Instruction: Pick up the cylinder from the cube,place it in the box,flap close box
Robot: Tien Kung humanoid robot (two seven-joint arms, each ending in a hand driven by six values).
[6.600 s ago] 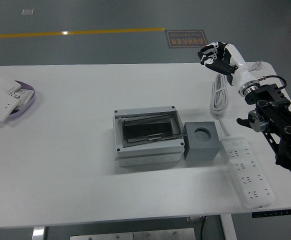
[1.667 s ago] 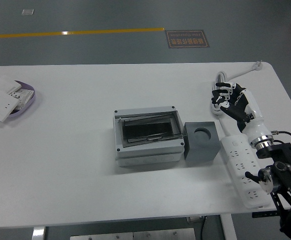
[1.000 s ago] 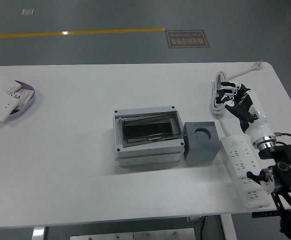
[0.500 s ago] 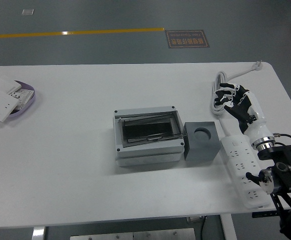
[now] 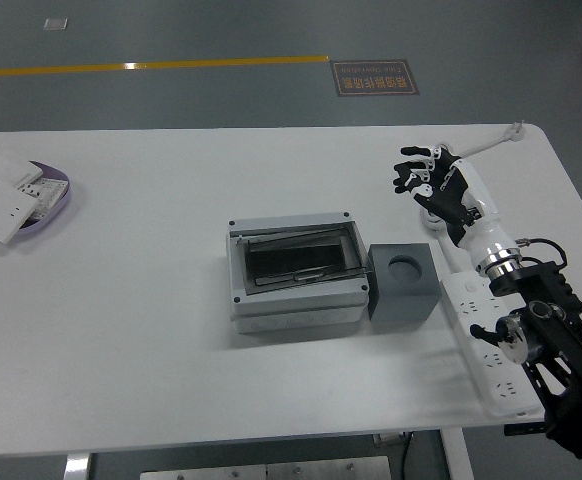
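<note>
A grey cube stands right of the middle of the table, with a round dark recess in its top. I cannot tell whether the cylinder sits in that recess. Touching the cube's left side is the grey box, its dark inside and a flap showing from above. My right hand hovers behind and slightly right of the cube, fingers spread, holding nothing. The left arm is out of view.
A white power strip lies right of the cube under my right forearm, and its coiled white cable is partly hidden by the hand. A purple plate with white switch plates sits at the far left edge.
My right hand has swung left and farther from the near edge, from over the cable coil to behind the cube, and its fingers have spread wider. Box and cube have not moved.
</note>
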